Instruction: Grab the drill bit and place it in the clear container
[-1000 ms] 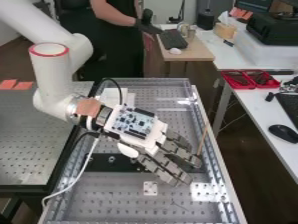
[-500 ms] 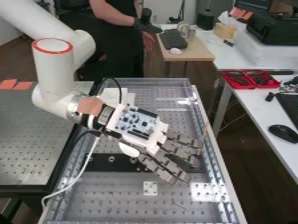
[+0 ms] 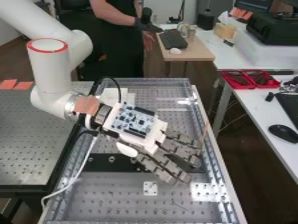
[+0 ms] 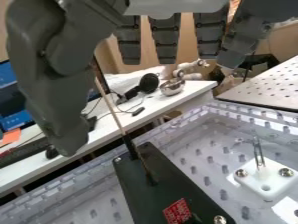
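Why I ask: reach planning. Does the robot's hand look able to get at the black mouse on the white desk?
Probably not from here: the hand is over the bench, and a gap of floor separates that from the desk where the mouse sits.

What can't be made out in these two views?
Thin brown stick's lower end: high view, behind the hand's fingers.
Its upper end: wrist view, lost against the hand.
Red label's print: wrist view, too small.
Arm's base: high view, cut off by the left edge.
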{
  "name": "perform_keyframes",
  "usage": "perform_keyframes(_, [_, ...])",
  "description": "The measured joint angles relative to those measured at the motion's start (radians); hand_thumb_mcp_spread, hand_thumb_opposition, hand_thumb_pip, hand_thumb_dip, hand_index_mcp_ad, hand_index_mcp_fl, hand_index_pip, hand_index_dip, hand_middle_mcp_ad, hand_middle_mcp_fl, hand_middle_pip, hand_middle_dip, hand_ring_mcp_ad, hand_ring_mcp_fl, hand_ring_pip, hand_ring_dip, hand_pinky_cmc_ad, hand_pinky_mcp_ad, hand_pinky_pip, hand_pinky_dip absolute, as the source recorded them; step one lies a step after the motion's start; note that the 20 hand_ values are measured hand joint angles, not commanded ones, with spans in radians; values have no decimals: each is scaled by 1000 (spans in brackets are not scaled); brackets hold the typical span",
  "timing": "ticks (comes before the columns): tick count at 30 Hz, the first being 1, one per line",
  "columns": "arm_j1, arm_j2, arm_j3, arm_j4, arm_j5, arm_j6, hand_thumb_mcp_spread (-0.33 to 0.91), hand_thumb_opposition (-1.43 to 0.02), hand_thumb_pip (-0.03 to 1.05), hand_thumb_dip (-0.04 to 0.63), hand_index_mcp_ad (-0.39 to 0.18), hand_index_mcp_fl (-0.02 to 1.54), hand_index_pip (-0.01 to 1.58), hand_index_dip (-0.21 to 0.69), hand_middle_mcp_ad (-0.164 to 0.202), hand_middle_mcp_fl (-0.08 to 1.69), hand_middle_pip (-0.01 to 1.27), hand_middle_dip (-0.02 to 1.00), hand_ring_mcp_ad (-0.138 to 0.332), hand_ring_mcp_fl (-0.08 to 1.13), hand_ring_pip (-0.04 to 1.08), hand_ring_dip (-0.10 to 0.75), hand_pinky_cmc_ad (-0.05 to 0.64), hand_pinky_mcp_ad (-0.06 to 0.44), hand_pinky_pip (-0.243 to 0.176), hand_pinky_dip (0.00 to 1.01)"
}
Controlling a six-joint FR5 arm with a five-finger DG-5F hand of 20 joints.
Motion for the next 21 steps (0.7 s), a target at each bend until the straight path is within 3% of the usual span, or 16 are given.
perform_keyframes(10, [-5,-3,7,10,-5,12,330,-819,574,211,-37,38,871,98,133,0,117,77,283,9,59,-24,396,232,-126,176])
perform_keyframes(14, [-7,-7,13,10,-8,9,330,-822,637,211,-37,42,1112,124,133,0,117,77,278,12,59,-28,396,230,-126,185])
perform_keyframes(21, [-9,-18,32,-2,-15,-1,335,-831,637,215,-40,89,1196,124,126,3,117,77,278,12,59,-28,393,234,-126,185])
